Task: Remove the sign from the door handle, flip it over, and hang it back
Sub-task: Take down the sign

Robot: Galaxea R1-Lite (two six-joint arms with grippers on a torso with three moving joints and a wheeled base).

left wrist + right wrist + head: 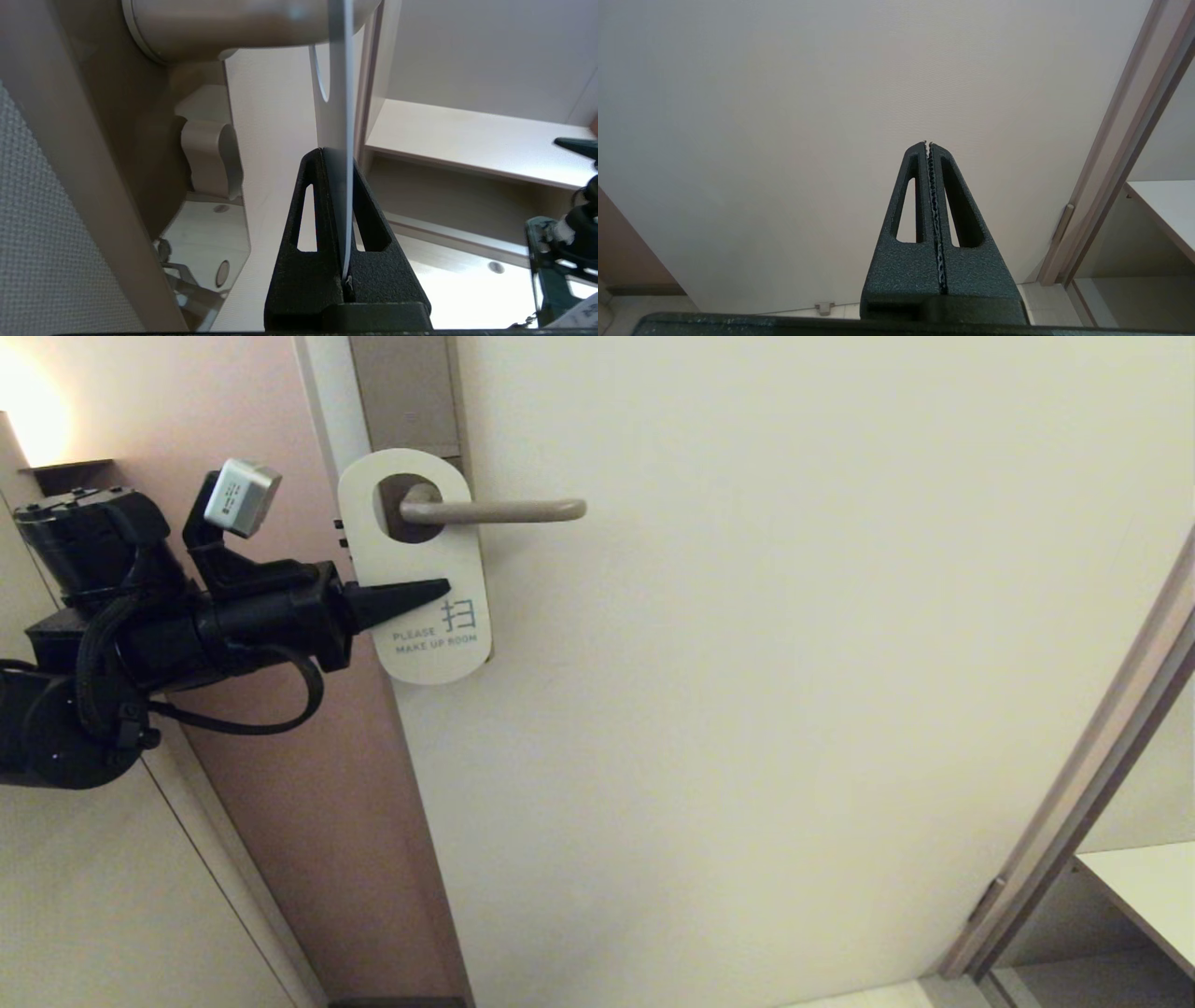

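The sign (425, 537) hangs on the door handle (499, 511) through its oval hole, white face out with teal "PLEASE MAKE UP ROOM". The handle is a slim beige lever on a tall brown-grey backplate (406, 392). My left gripper (439, 588) reaches in from the left and is shut on the sign's lower half, from its left edge. In the left wrist view the sign (343, 140) shows edge-on, pinched between the black fingers (308, 261), under the handle's round base (224, 23). My right gripper (927, 143) is shut and empty, low before the bare door.
The cream door (794, 709) fills the head view. A pinkish wall panel (308, 784) lies left of the door edge. A door frame (1074, 803) and a pale shelf (1148, 887) stand at the right. A latch plate (205, 233) shows in the left wrist view.
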